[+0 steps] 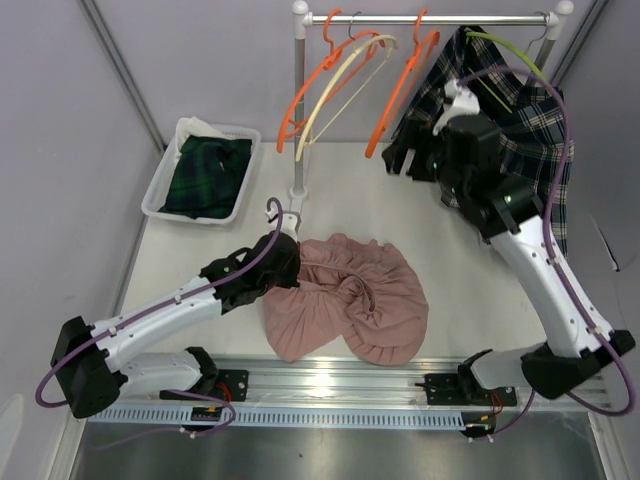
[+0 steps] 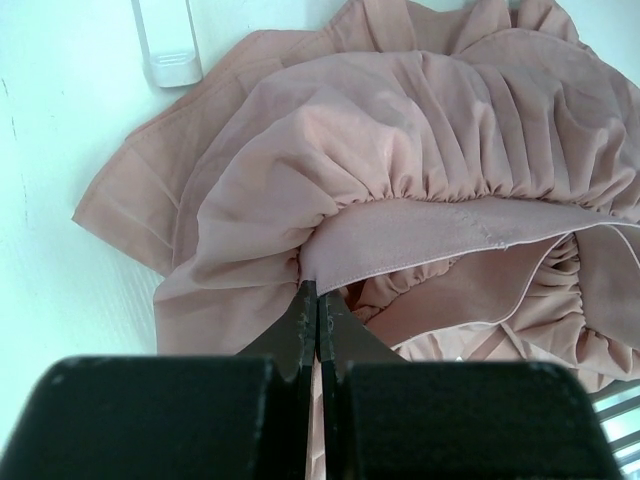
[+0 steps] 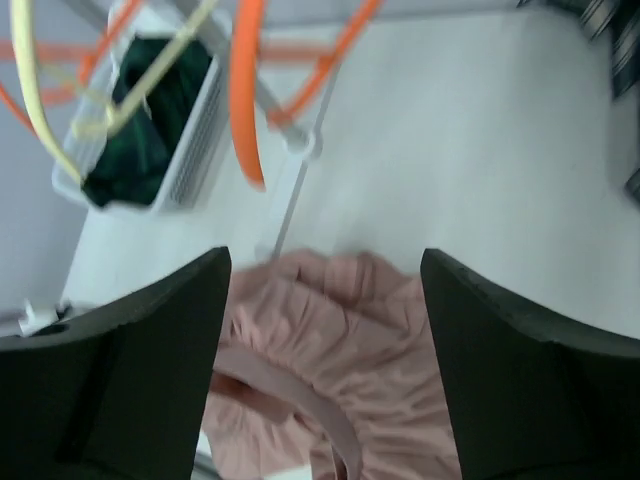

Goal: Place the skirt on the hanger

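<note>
The pink skirt (image 1: pixel 350 300) lies crumpled on the white table in front of the arms. My left gripper (image 1: pixel 292 263) is low at the skirt's left side, shut on the gathered waistband (image 2: pixel 430 215); its jaws (image 2: pixel 317 295) meet on the fabric edge. My right gripper (image 1: pixel 412 160) hangs high near the rack, open and holding nothing, and the pink skirt (image 3: pixel 330 340) shows far below between its fingers. Orange hangers (image 1: pixel 322 80) (image 1: pixel 405 85) and a cream hanger (image 1: pixel 345 85) hang bare on the rail (image 1: pixel 430 18).
A plaid skirt (image 1: pixel 520 110) hangs on a green hanger at the rail's right end, just behind my right wrist. A white bin (image 1: pixel 165 185) with a dark green garment stands at the back left. The rack's pole (image 1: pixel 298 120) and foot (image 2: pixel 170 45) stand just beyond the pink skirt.
</note>
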Tool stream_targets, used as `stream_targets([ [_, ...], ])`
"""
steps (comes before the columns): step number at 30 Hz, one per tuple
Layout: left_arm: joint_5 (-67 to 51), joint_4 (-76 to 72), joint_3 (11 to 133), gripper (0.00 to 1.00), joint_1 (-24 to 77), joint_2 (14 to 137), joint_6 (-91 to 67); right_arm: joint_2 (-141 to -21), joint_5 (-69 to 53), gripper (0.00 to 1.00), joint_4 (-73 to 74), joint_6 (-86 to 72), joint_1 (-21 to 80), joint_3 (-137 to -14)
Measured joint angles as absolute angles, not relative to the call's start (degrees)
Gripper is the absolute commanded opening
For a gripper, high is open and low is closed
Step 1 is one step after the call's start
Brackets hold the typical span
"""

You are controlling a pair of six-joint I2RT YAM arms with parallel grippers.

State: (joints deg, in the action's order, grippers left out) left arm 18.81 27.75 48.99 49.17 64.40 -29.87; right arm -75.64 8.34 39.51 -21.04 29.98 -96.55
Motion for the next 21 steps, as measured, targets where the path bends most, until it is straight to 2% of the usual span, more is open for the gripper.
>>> stream_targets([
  [12,17.61,28.32,48.99,0.00,49.15,63.57,-28.80,-101.73,16.69,0.91,38.04,-20.95,25.02,-133.25],
  [16,17.52,28.86,48.99,0.00,49.17,62.26,-28.27,-107.77,17.08,0.91,38.09,-20.82,23.14,-140.05],
  [21,17.61,30.00,48.99,0.00,49.17,60.36,-27.83,-111.24,15.92,0.90,38.02,-20.99,19.49,-140.62],
])
